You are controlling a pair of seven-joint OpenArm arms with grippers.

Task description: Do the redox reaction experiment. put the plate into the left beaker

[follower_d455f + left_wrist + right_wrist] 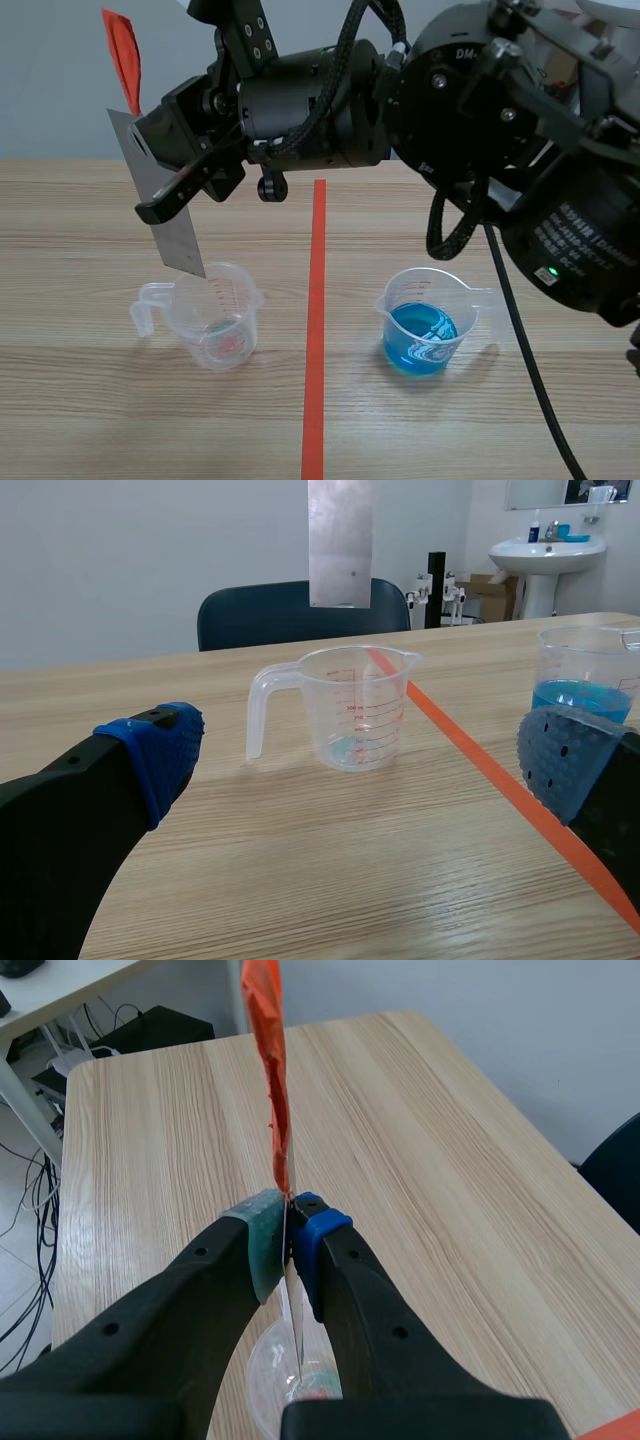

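The right gripper (290, 1225) clamps a thin metal plate (182, 245), held tilted with its lower corner just above the left beaker (215, 315). Lowered off-centre, the plate could catch the rim and tip the light beaker. The left gripper (365, 765) rests unclenched nearby.

White letters "DM-" are printed on the right arm's joint housing (465, 90). Red scale marks are seen on the left beaker (360, 715), numbers unreadable.
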